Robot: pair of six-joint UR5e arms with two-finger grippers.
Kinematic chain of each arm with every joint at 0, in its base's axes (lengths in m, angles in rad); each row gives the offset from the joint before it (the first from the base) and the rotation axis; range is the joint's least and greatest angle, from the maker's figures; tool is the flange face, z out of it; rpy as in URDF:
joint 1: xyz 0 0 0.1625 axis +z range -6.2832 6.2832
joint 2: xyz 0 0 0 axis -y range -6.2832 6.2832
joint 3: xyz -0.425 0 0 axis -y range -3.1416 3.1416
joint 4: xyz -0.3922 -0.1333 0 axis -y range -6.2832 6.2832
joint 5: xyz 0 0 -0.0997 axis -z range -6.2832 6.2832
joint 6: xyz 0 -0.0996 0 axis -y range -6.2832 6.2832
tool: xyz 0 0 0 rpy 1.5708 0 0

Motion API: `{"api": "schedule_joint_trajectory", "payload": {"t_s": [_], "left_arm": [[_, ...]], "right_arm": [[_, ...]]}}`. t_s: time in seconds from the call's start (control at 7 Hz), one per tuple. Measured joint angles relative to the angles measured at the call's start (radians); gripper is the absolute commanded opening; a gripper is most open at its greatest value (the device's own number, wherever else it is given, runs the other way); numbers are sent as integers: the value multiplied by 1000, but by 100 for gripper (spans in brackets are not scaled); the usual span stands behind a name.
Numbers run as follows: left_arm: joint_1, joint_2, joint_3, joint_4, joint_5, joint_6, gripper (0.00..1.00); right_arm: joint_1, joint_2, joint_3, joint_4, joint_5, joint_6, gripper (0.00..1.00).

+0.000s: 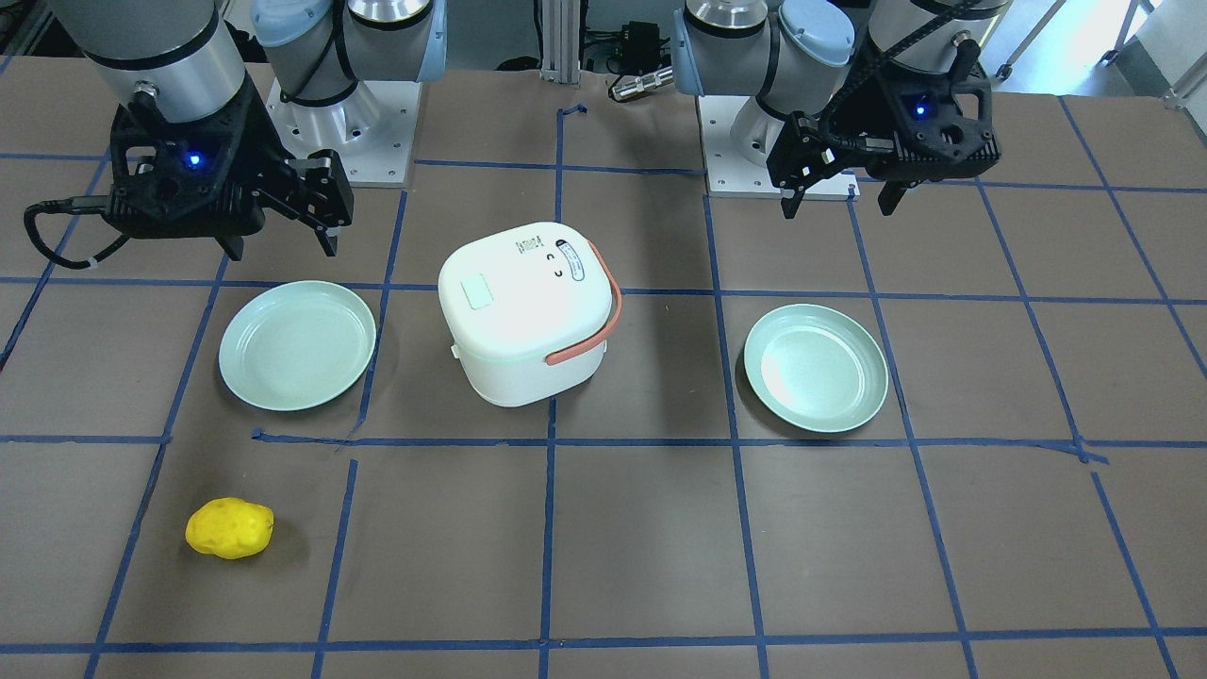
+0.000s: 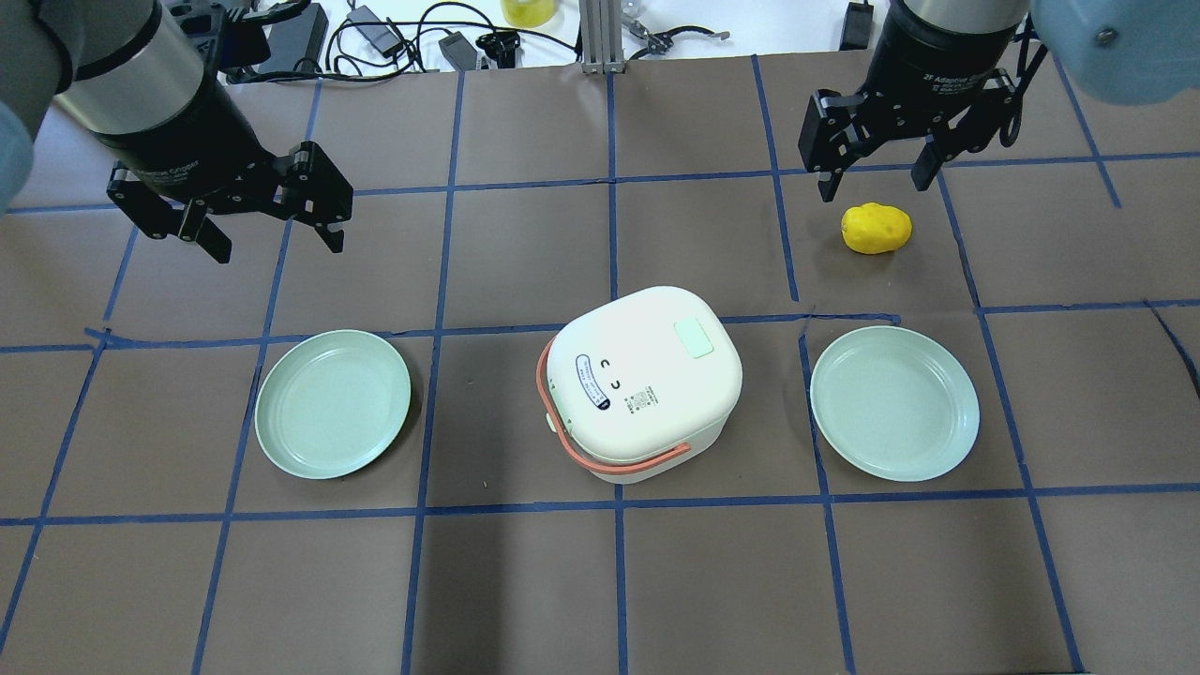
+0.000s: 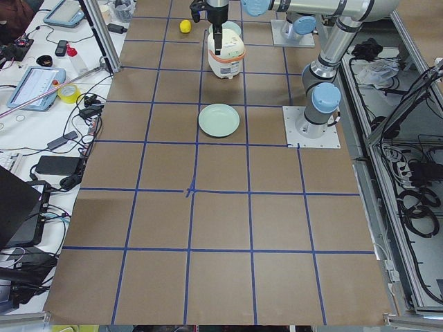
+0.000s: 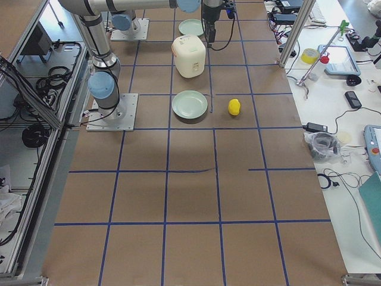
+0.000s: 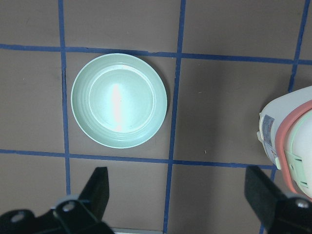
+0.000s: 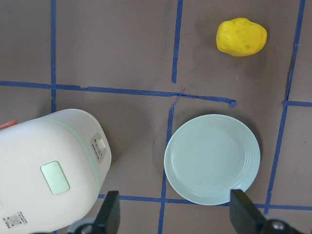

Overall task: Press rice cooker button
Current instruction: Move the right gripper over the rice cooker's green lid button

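The white rice cooker [image 2: 647, 380] with an orange handle stands mid-table, lid shut. A pale green button [image 2: 694, 337] sits on its lid, and a small latch [image 6: 100, 145] on its side. It also shows in the front view [image 1: 523, 311] and the right wrist view [image 6: 48, 170]. My left gripper [image 2: 277, 246] is open and empty, high above the table to the cooker's left. My right gripper [image 2: 875, 186] is open and empty, high on the cooker's right, over the area near the potato. Neither touches the cooker.
A pale green plate [image 2: 333, 403] lies left of the cooker and another [image 2: 895, 403] lies right of it. A yellow potato [image 2: 877, 228] lies on the far right side. Blue tape lines grid the brown table. Cables and gear lie beyond the far edge.
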Motion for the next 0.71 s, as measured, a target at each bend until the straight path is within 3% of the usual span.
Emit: {"api": "schedule_joint_trajectory", "payload": {"t_s": [0.14,0.71], "left_arm": [[0,0,0,0,0,0,100],[0,0,0,0,0,0,100]], "right_arm": [[0,0,0,0,4,1,68],[8,0,8,7,60,5,9]]}}
